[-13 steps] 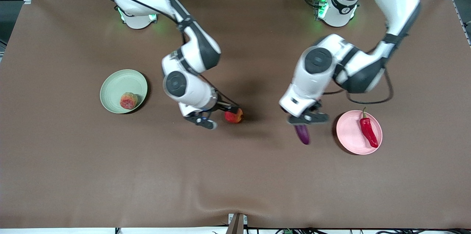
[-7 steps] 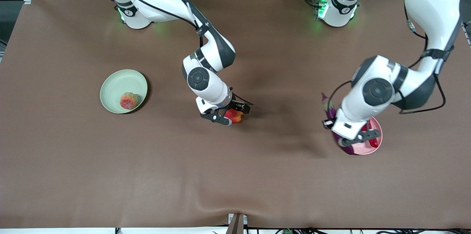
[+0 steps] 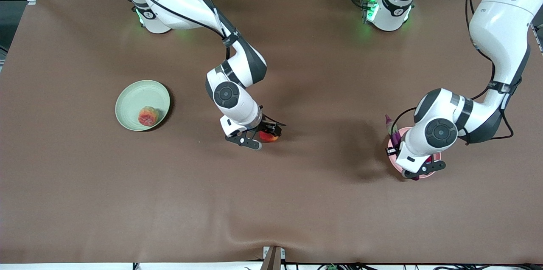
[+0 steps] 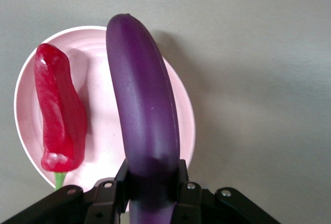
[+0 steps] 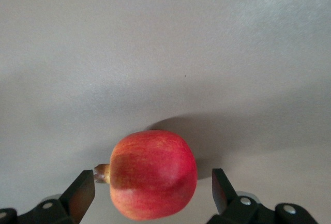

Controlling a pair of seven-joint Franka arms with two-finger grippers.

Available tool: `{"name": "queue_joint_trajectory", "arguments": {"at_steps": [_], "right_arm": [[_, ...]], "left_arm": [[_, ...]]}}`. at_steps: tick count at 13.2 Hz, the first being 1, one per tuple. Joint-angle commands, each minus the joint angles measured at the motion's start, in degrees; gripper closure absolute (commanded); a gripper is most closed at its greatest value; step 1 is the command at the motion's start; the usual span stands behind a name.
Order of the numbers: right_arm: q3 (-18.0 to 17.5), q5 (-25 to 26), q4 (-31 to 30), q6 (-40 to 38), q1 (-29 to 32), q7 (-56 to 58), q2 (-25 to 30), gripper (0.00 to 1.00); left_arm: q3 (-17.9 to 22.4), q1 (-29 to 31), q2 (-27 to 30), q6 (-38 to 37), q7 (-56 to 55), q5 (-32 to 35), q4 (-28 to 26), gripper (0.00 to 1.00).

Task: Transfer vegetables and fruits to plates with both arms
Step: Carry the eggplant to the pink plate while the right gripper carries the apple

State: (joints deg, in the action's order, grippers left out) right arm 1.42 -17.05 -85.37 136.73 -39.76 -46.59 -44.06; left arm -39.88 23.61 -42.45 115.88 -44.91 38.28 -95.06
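My left gripper (image 3: 418, 167) is shut on the long purple eggplant (image 3: 392, 132) and holds it over the pink plate (image 3: 393, 162). In the left wrist view the gripper (image 4: 152, 182) clamps the eggplant (image 4: 145, 110), which reaches across the pink plate (image 4: 184, 125) beside the red chili pepper (image 4: 59, 115) lying in it. My right gripper (image 3: 264, 136) is open, low at the table, with a finger on each side of the red-and-yellow pomegranate (image 3: 270, 136). In the right wrist view the pomegranate (image 5: 152, 175) sits between the fingers (image 5: 80, 195) with gaps. The peach (image 3: 147, 116) lies in the green plate (image 3: 132, 91).
The brown table cover (image 3: 271, 202) is bare nearer the front camera. The green plate sits toward the right arm's end, the pink plate toward the left arm's end. Both arm bases stand along the table's edge farthest from the front camera.
My left gripper carried the eggplant from the table's middle to over the pink plate. My right gripper lowered over the pomegranate, so its open fingers now straddle it.
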Motion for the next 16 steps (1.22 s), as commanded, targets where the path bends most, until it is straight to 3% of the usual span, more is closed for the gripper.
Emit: {"name": "queue_joint_trajectory", "arguments": {"at_steps": [1,2,3,4,6,9,10,11,16], "right_arm": [[-0.3,0.6,-0.8,3.5,-0.9,-0.7,-1.6,0.0],[-0.3,0.6,-1.0,3.6,-0.9,-0.2,-1.6,0.25],[-0.3,0.6,-0.8,3.2,-0.2,0.4,-1.6,0.68],[-0.3,0.4,-0.2,2.8,-0.1,0.3,-1.5,1.0],[-0.4,0.1,1.3,-3.4,1.7,0.5,-0.6,1.0],[-0.4,-0.1,5.8,-20.1,7.1,8.0,2.6,1.0],[-0.4,-0.3,5.2,-24.5,10.4,13.3,4.6,1.0],[-0.4,-0.3,4.4,-28.3,13.3,17.7,5.5,1.0],[0.0,-0.1,-14.9,-29.7,28.4,46.4,17.1,1.0]], "left_arm": [[1.9,0.0,-0.5,-0.2,3.8,1.8,0.6,1.0],[2.2,0.0,-0.5,-0.2,5.0,1.7,0.4,1.0],[2.6,-0.1,-0.5,-0.2,5.7,1.7,0.3,1.0],[2.8,-0.1,-0.5,-0.2,5.7,1.8,0.1,1.0],[2.8,-0.1,-1.0,-0.2,5.7,1.8,0.1,1.0],[3.0,-0.1,-1.7,-0.2,5.7,1.8,0.3,0.64],[3.0,-0.1,-1.7,-0.2,5.7,1.8,0.5,0.27],[3.0,-0.2,-1.5,-0.2,5.6,1.8,0.5,0.0],[2.1,-0.2,1.7,-2.1,5.4,1.5,0.8,0.0]]}}
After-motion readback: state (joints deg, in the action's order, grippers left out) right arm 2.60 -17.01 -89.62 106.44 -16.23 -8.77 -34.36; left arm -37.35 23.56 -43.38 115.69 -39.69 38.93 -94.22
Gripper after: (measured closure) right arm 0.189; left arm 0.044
